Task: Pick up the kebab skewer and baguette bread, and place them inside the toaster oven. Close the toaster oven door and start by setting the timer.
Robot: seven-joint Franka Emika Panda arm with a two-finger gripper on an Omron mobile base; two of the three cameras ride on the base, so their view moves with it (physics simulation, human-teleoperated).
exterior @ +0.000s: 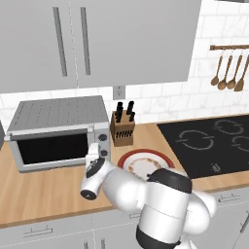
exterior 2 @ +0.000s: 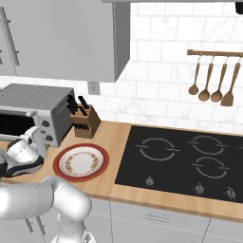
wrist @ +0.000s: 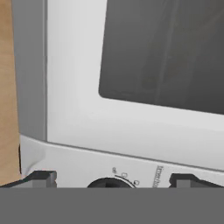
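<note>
At the bottom of the hand view, the gripper stands with its two dark fingertips spread wide, one to each side of a dark round knob on the light control panel of the toaster oven; whether either tip touches the knob cannot be told. Above the knob, the toaster oven door fills the upper right of that frame with its dark glass window, shut against the silver frame. In the left base view the gripper sits at centre left, close against the oven's right-hand panel, with the toaster oven at the left on the wooden counter. A red-rimmed plate lies just right of the hand, a knife block stands behind it by the oven, and a black cooktop fills the right. Wooden utensils hang at upper right.
</note>
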